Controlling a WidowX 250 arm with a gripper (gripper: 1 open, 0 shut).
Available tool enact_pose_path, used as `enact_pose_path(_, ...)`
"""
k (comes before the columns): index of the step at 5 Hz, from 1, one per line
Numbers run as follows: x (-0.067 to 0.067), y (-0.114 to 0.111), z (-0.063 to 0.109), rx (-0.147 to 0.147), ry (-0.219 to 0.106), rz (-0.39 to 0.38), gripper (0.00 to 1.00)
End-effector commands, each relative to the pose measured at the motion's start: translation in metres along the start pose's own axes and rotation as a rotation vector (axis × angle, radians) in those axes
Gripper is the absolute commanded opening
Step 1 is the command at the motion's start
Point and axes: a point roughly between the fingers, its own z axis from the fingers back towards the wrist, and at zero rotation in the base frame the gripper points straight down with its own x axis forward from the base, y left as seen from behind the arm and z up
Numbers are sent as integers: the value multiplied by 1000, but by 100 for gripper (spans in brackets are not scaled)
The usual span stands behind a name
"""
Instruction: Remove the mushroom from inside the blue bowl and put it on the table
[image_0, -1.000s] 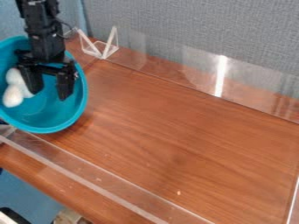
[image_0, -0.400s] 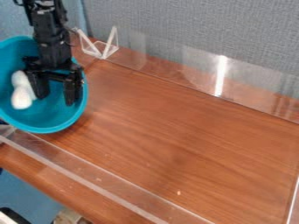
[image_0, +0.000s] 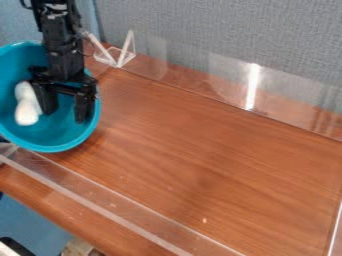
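Black gripper hangs open inside the blue bowl, beside the mushroom, whose cap is hard to make out; the bowl's left rim is cut off.

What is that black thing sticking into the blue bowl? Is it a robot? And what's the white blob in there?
Yes, the black thing is a robot arm. At its end is a gripper with two fingers that work like a pinching hand. The one picture comes from a camera looking down at the table from the side. The fingers are spread open and hang down inside the blue bowl, holding nothing. The white blob is a toy mushroom lying in the bowl, just to the left of the fingers. Only its pale part shows clearly here. Behind the bowl stands a small white wire frame; I can't tell what it is for.
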Motion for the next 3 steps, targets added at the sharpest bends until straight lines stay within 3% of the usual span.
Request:
enact_pose_path(1, 7, 1, -17, 6, -3, 23, 100)
enact_pose_path(3, 12, -2, -28, 6, 7, 30, 100)
